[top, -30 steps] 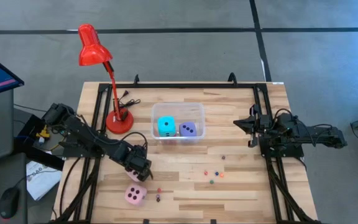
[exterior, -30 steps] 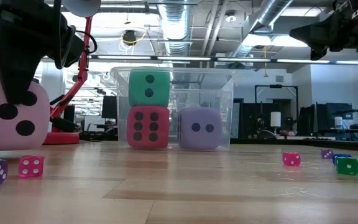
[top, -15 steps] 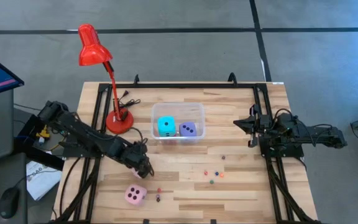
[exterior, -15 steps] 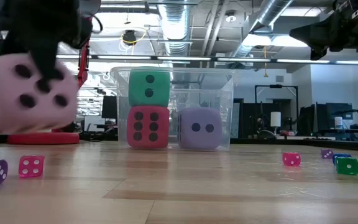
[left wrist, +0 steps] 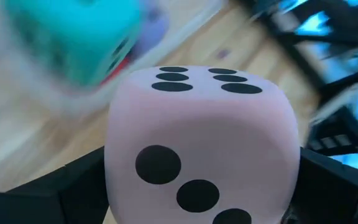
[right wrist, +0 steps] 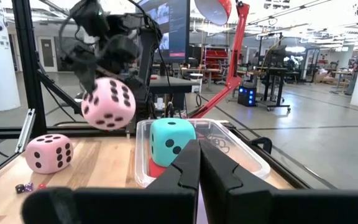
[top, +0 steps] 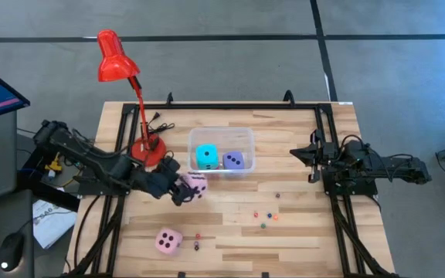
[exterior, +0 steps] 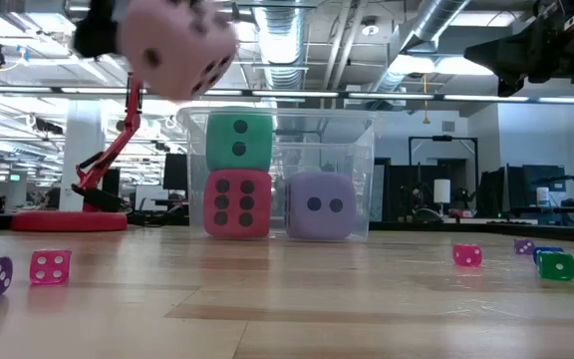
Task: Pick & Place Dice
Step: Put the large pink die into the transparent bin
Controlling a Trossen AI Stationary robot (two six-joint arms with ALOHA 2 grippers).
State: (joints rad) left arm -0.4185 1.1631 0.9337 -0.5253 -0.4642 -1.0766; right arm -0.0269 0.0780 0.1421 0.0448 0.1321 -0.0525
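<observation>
High view: left pincer [top: 182, 188] grips pink die [top: 195, 185] beside bin [top: 247, 137].

Left gripper [top: 182, 189] jaws clamp a pink die [top: 195, 185]; ahead is the clear bin [top: 247, 154].

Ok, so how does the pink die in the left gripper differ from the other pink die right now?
The held pink die is clamped in the left gripper, lifted off the table near the clear bin; the other pink die sits on the wood near the front edge. The held one is tilted in the low view; the other rests flat, beside some small dice. Both are pale pink with dark pips and look the same size.
</observation>
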